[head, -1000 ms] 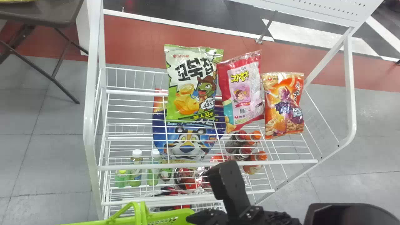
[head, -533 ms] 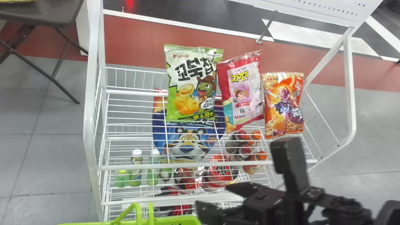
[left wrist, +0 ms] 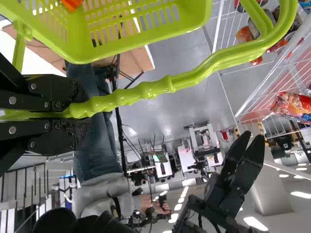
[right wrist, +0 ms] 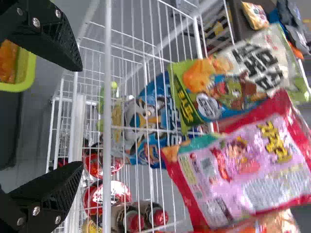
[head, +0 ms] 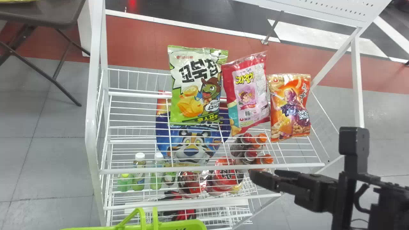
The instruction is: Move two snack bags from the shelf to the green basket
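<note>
In the head view my right gripper [head: 263, 172] is at the shelf's front right edge. The right wrist view has this gripper [right wrist: 80, 116] open, nothing between its fingers, facing the snack bags. A green-and-white bag [head: 195, 86], a red-and-pink bag [head: 246, 92] and an orange bag [head: 290, 107] lean side by side on the top of the white wire shelf [head: 211, 168]. My left gripper [left wrist: 86, 109] is shut on the handle [left wrist: 141, 95] of the green basket [left wrist: 194, 12]. Something orange [right wrist: 7, 60] lies in the basket.
Under the top wires are a blue tiger-face bag [head: 191, 143], red-capped bottles [head: 250, 153], green bottles [head: 139, 175] and red packs [head: 225, 174]. White posts [head: 91, 115] frame the shelf's sides. A dark folding table [head: 41, 14] stands behind at left.
My right gripper has moved right and up in the head view, away from the basket to the shelf's right front. The basket has shifted slightly. The bags have not moved.
</note>
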Tool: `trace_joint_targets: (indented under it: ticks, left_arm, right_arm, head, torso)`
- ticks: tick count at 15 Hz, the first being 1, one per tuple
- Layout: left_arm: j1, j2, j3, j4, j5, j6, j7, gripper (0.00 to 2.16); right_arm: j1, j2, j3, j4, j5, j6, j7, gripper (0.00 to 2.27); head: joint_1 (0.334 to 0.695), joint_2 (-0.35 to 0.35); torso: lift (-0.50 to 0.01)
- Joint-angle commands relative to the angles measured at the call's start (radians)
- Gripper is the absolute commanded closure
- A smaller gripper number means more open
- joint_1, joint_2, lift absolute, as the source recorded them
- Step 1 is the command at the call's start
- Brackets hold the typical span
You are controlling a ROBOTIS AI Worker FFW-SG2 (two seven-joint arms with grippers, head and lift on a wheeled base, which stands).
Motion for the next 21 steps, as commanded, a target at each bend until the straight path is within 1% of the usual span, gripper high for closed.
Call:
trace_joint_targets:
  ticks: [1, 4, 6, 7, 8, 10, 12, 14, 17, 18, 21]
  left_arm:
    - [-0.003, -0.001, -0.001, 0.005, 0.000, 0.000, 0.000, 2.08]
    - [-0.008, 0.001, -0.001, 0.012, -0.001, 0.000, 0.001, 2.08]
    - [-0.012, 0.002, -0.002, 0.019, 0.000, 0.000, 0.001, 2.08]
    - [-0.020, 0.004, -0.002, 0.024, 0.000, 0.000, 0.001, 2.08]
    - [-0.025, 0.004, -0.002, 0.028, 0.000, 0.003, 0.003, 2.08]
    - [-0.026, 0.005, -0.002, 0.028, 0.002, 0.003, 0.003, 2.08]
    - [-0.028, 0.005, -0.002, 0.028, 0.002, 0.006, 0.003, 2.08]
    - [-0.029, 0.005, -0.002, 0.033, 0.002, 0.009, 0.003, 2.08]
    - [-0.029, 0.008, 0.002, 0.036, 0.003, 0.009, 0.003, 2.08]
    - [-0.029, 0.010, 0.004, 0.036, 0.005, 0.009, 0.001, 2.08]
    - [-0.032, 0.012, 0.008, 0.036, 0.009, 0.009, -0.002, 2.08]
  right_arm:
    - [-0.064, 0.003, 0.000, 0.123, 0.062, -0.046, 0.028, 0.16]
    - [-0.153, 0.002, 0.020, 0.255, 0.139, -0.282, 0.071, 0.17]
    - [-0.221, -0.011, 0.030, 0.344, 0.188, -0.414, 0.120, 0.17]
    - [-0.242, -0.015, 0.031, 0.373, 0.211, -0.448, 0.129, 0.17]
    - [-0.256, -0.021, 0.033, 0.405, 0.222, -0.488, 0.129, 0.17]
    - [-0.284, -0.046, 0.062, 0.479, 0.256, -0.589, 0.129, 0.17]
    - [-0.334, -0.061, 0.099, 0.560, 0.319, -0.657, 0.128, 0.17]
    - [-0.382, -0.099, 0.125, 0.655, 0.362, -0.742, 0.129, 0.18]
    - [-0.403, -0.136, 0.135, 0.744, 0.395, -0.792, 0.129, 0.18]
    - [-0.403, -0.146, 0.129, 0.767, 0.398, -0.788, 0.129, 0.18]
    - [-0.402, -0.147, 0.117, 0.807, 0.408, -0.792, 0.129, 0.18]
  head:
    - [0.695, -0.350]
    - [0.695, -0.350]
    - [0.695, -0.350]
    - [0.695, -0.350]
    - [0.695, -0.350]
    - [0.695, -0.350]
    - [0.695, -0.350]
    - [0.695, -0.350]
    - [0.695, -0.350]
    - [0.695, -0.350]
    - [0.695, -0.350]
  torso:
    - [-0.017]
    - [-0.017]
    - [-0.017]
    - [-0.017]
    - [-0.017]
    - [-0.017]
    - [-0.017]
    - [-0.017]
    - [-0.017]
    - [-0.017]
    - [-0.017]
